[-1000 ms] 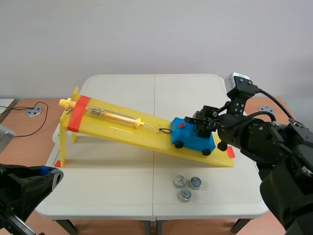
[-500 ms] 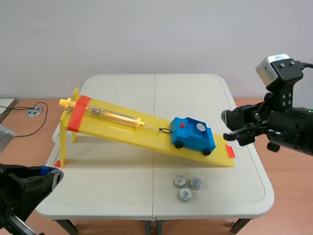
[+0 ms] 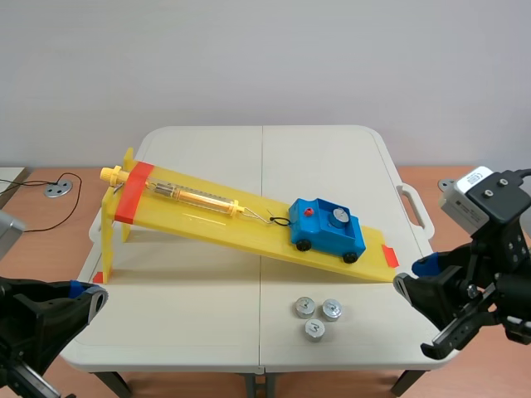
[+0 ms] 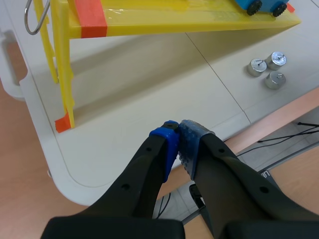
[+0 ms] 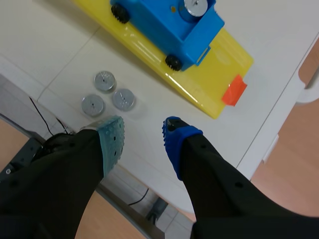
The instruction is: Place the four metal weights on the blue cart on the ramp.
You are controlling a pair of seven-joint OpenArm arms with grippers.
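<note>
One weight (image 3: pixel 338 217) sits in the cart (image 3: pixel 322 237) — your right gripper (image 3: pixel 421 308), lower right, gapes empty, seemingly for the three loose weights (image 3: pixel 317 316), left gripper (image 4: pixel 178 133) shut, empty.

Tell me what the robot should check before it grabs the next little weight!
1. Right gripper open and empty: ok.
2. Three weights on the table, just ahead of that gripper: ok.
3. Finger room around each weight: not ok, they sit bunched close together.
4. Blue cart resting on the ramp, one weight in it: ok.
5. Room in the cart for three more: cannot tell.
6. Left gripper shut, near the table edge, away from the weights: ok.
</note>
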